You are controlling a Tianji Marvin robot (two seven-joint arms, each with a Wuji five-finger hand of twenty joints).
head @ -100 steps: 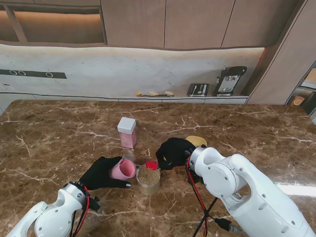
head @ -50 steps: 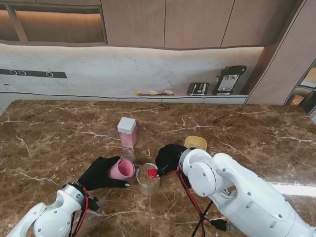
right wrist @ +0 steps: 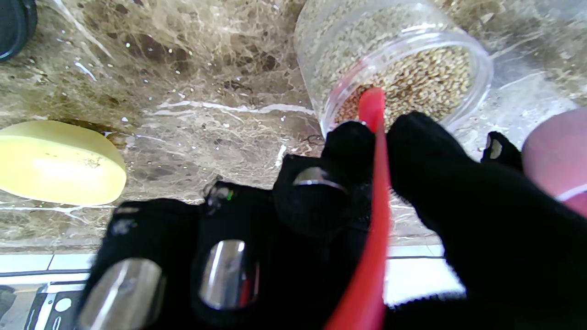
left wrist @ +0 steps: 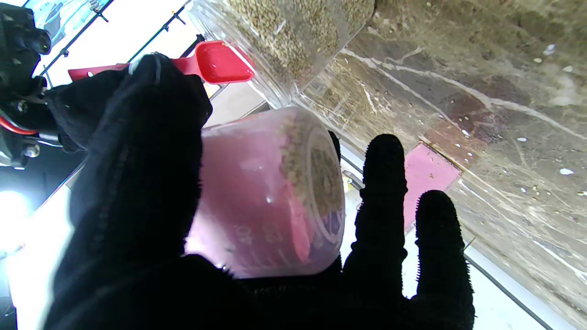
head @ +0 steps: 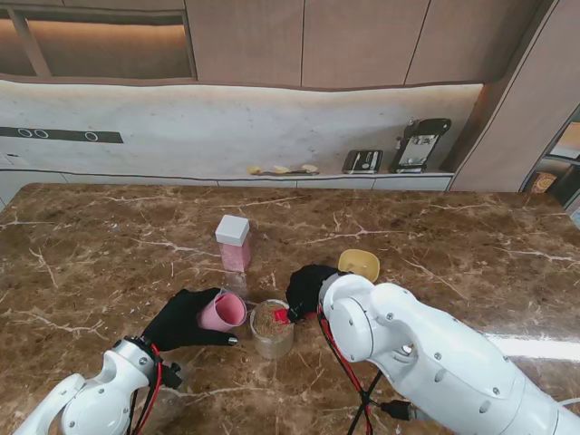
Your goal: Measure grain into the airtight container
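The right hand [head: 306,288], in a black glove, pinches the handle of a red plastic scoop [head: 280,316]. Compared with one second ago, the right hand has moved down, and the scoop has dropped from above the rim to the mouth of the clear round plastic jar of brown grain [head: 272,330]. In the right wrist view the scoop tip [right wrist: 371,103] touches the grain surface just inside the jar rim [right wrist: 477,59]. This indicates a scooping stroke is beginning.

The left hand [head: 184,319] is closed around a pink translucent measuring cup [head: 223,311], tilted with its opening toward the jar. It has not shifted over the last second. The left wrist view shows some grain already in the cup [left wrist: 316,174].

The tall pink airtight container with a white square lid [head: 234,242] stands on the brown marble worktop [head: 109,245], farther from me, lid on. A yellow bowl stands beside the right hand. Judgement: measuring is in progress; transfer to the container is not yet started.
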